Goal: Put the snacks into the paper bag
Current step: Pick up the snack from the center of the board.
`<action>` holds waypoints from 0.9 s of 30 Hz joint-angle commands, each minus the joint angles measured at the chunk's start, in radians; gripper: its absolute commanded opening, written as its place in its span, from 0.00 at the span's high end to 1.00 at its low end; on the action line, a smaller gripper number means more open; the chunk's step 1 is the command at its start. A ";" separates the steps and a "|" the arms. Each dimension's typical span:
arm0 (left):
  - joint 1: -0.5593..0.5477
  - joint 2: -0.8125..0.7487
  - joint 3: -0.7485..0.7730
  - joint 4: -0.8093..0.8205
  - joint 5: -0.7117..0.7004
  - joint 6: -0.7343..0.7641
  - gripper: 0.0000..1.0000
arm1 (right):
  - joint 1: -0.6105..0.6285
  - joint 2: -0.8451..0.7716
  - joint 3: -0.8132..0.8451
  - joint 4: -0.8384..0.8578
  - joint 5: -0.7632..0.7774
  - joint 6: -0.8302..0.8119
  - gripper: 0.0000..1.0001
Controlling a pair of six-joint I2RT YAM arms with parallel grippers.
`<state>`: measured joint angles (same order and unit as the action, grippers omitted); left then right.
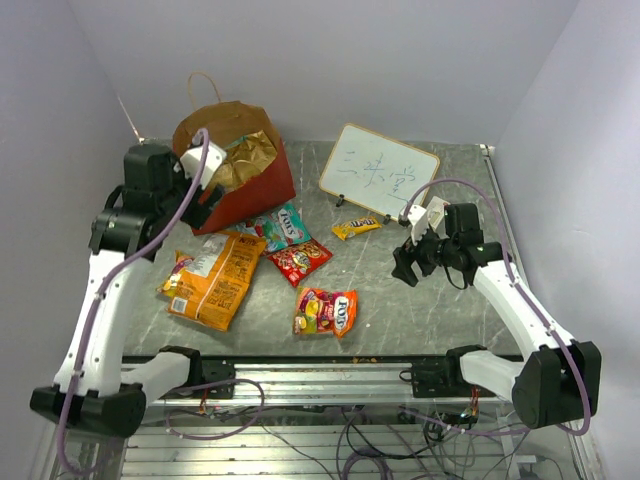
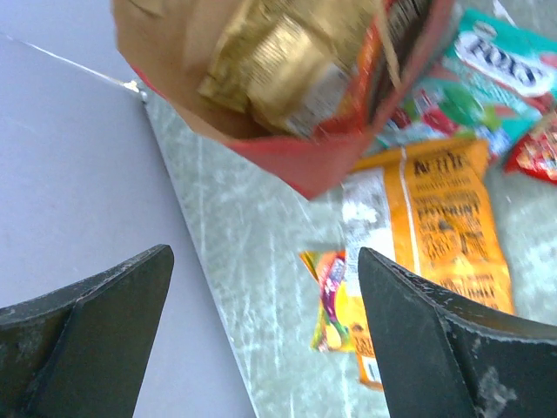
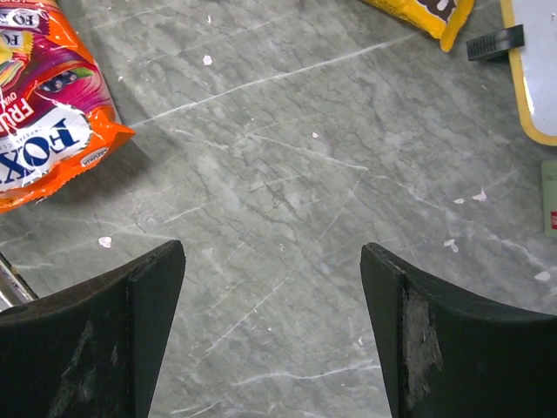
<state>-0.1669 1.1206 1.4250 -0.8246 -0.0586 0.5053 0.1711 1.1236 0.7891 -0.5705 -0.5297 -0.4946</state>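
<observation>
We are holding the left gripper [image 2: 265,261] wide and empty beside the paper bag [image 1: 262,188], which is sitting at eleven o'clock on the table [image 1: 430,315] with a gold packet [image 1: 245,155] inside. The right gripper [image 3: 271,251], also wide, is hovering at three o'clock. The orange chip bag [image 1: 212,278] is lying at the paper bag's six o'clock.

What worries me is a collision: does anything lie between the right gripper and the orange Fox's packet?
Nothing visible does. Only bare table separates the open right gripper from the orange Fox's packet; the yellow packet and whiteboard lie off to the other side.
</observation>
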 commanded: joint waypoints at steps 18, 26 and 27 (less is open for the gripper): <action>0.000 -0.291 -0.517 -0.101 0.202 0.145 0.04 | -0.098 -0.131 -0.049 0.102 0.111 0.074 0.00; -0.206 -0.225 -0.588 -0.018 0.101 0.047 0.06 | -0.109 -0.119 -0.052 0.109 0.108 0.071 0.00; -0.258 -0.211 -0.602 -0.002 0.071 0.028 0.06 | -0.111 -0.117 -0.053 0.111 0.110 0.070 0.00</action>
<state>-0.2871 0.8825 0.8574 -0.9127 0.0944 0.6037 0.0711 1.0058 0.7494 -0.4877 -0.4290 -0.4263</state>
